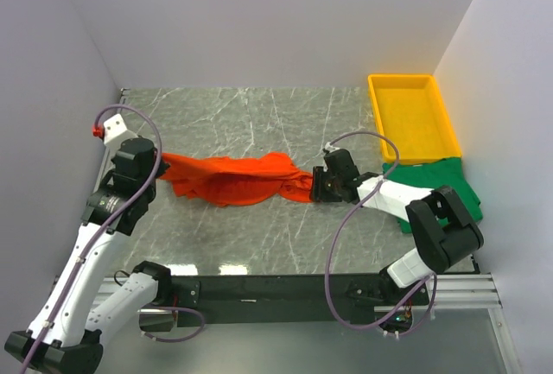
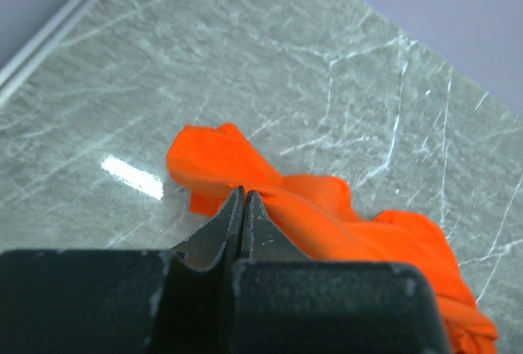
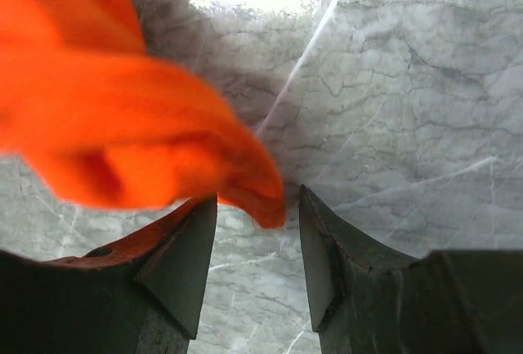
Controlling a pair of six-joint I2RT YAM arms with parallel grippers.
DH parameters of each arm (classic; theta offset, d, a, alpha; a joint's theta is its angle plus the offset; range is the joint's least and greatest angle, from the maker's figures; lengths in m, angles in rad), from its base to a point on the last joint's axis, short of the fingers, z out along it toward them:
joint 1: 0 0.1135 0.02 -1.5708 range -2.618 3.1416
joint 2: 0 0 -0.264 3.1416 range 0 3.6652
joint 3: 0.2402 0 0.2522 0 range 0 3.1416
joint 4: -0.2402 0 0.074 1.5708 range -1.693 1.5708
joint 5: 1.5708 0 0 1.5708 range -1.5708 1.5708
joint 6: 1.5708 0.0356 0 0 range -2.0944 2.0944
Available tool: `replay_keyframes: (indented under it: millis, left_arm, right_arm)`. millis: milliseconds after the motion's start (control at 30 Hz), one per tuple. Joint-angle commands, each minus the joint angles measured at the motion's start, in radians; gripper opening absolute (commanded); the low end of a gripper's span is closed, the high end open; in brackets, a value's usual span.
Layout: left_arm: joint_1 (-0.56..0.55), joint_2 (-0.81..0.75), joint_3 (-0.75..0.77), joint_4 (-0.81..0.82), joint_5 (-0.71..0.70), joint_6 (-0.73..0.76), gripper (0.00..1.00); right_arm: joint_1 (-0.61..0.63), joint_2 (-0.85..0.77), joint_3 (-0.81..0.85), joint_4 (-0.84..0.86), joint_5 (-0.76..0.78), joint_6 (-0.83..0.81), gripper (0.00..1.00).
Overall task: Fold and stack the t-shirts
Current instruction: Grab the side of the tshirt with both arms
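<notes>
Two shirts were on the counter point(image 1: 242, 115), the green one already folded, so the job was at the second: spreading the orange shirt point(image 1: 233, 177). Top view: it lay bunched in a rope-like strip mid-counter between the left hand point(image 1: 162, 167) at its left end and the right hand point(image 1: 315, 186) at its right end. The green shirt point(image 1: 441, 174) sat flat at the right edge under the right arm, just below the yellow tray point(image 1: 413, 79). Left wrist view: the hand was closed, its tips at a fold of the orange cloth and apparently nipping a thin edge. Right wrist view: the hand was open, and a lobe of cloth hung into the gap between its fingers point(image 3: 184, 248), ungripped. My read of the next move: close the right hand on that lobe, then pull both ends apart to flatten the shirt before any fold.
</notes>
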Motion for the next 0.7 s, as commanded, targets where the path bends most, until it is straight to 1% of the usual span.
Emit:
replay_keyframes:
  millis: [0,133,233,333,433,467,533,567,600,667]
  left_arm:
    - [0.017,-0.029,0.083,-0.014,-0.004,0.049,0.01]
    - [0.027,-0.038,0.113,-0.028,-0.009,0.060,0.01]
    - [0.034,-0.040,0.120,-0.031,-0.018,0.066,0.01]
    - [0.046,-0.023,0.123,-0.020,-0.033,0.083,0.01]
    - [0.080,0.018,0.149,0.001,-0.043,0.098,0.01]
    - [0.106,0.034,0.160,0.009,-0.038,0.100,0.01]
    - [0.134,0.083,0.214,0.032,-0.012,0.103,0.01]
    - [0.148,0.103,0.234,0.064,-0.001,0.110,0.01]
    - [0.178,0.127,0.290,0.073,0.011,0.118,0.01]
    - [0.217,0.209,0.365,0.070,0.046,0.126,0.01]
  right_arm:
    - [-0.003,0.023,0.041,0.024,0.019,-0.015,0.52]
    - [-0.005,0.045,0.044,0.031,0.000,-0.024,0.51]
    - [-0.005,0.051,0.053,0.024,-0.003,-0.032,0.47]
    - [-0.005,0.032,0.067,-0.002,0.028,-0.046,0.39]
    - [-0.008,0.002,0.105,-0.059,0.095,-0.078,0.26]
    - [-0.019,-0.015,0.137,-0.074,0.115,-0.084,0.18]
    - [-0.028,-0.034,0.177,-0.120,0.164,-0.103,0.17]
    - [-0.048,-0.056,0.222,-0.134,0.177,-0.107,0.12]
    - [-0.054,-0.069,0.246,-0.148,0.186,-0.115,0.08]
    - [-0.080,-0.101,0.332,-0.198,0.227,-0.144,0.01]
